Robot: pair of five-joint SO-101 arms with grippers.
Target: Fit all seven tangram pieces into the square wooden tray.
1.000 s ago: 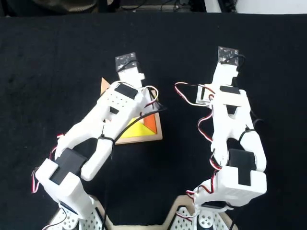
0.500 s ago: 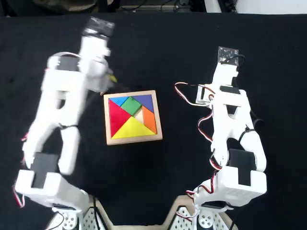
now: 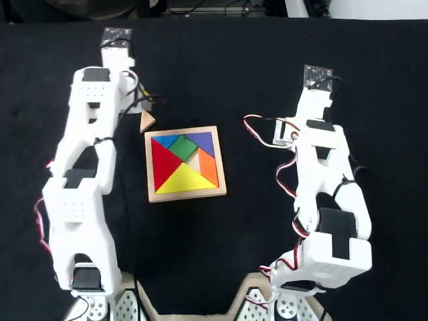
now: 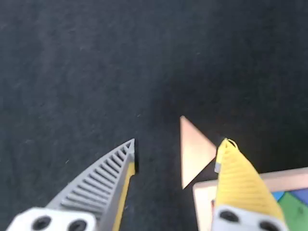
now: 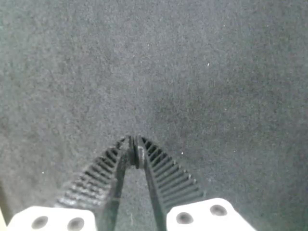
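Black cloth (image 3: 267,67) carries the wooden tray (image 3: 187,195) one piece short, so I judge the last pick is next: my left gripper (image 4: 179,143), jaws apart, must close on the tan triangle (image 4: 195,151) beside its corner.

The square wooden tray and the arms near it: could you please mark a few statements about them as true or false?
1. The small tan triangle lies on the black cloth, outside the square wooden tray. True.
2. The left gripper is shut on that triangle. False: its fingers stand apart, and the triangle lies flat on the cloth beside one of them.
3. The right gripper is shut, over bare cloth. True.
4. The large red triangle lies outside the tray. False: it sits in the tray, along the side nearer the left arm.
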